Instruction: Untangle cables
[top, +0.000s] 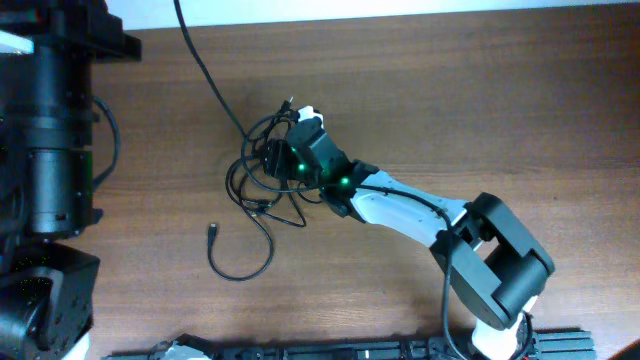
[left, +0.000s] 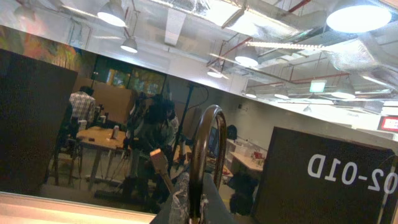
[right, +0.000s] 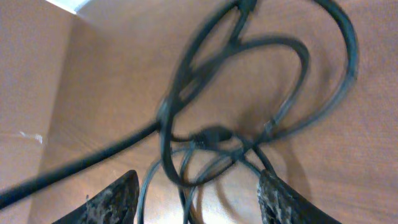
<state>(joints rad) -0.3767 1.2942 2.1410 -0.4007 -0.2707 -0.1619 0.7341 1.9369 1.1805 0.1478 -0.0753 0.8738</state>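
Note:
The cables (top: 258, 172) lie in a dark tangle of thin black loops at the middle of the wooden table. One strand with a small plug end (top: 213, 232) curves out toward the front left. My right gripper (top: 287, 152) is over the right side of the tangle. In the right wrist view it (right: 198, 202) is open, fingers wide apart, with blurred cable loops (right: 205, 140) between and beyond them, nothing clamped. My left gripper (left: 198, 199) points up into the room, away from the table, fingers shut on a dark cable.
A thicker black wire (top: 205, 70) runs from the table's back edge down into the tangle. The left arm (top: 45, 150) stands folded at the left edge. A black rail (top: 330, 350) lines the front edge.

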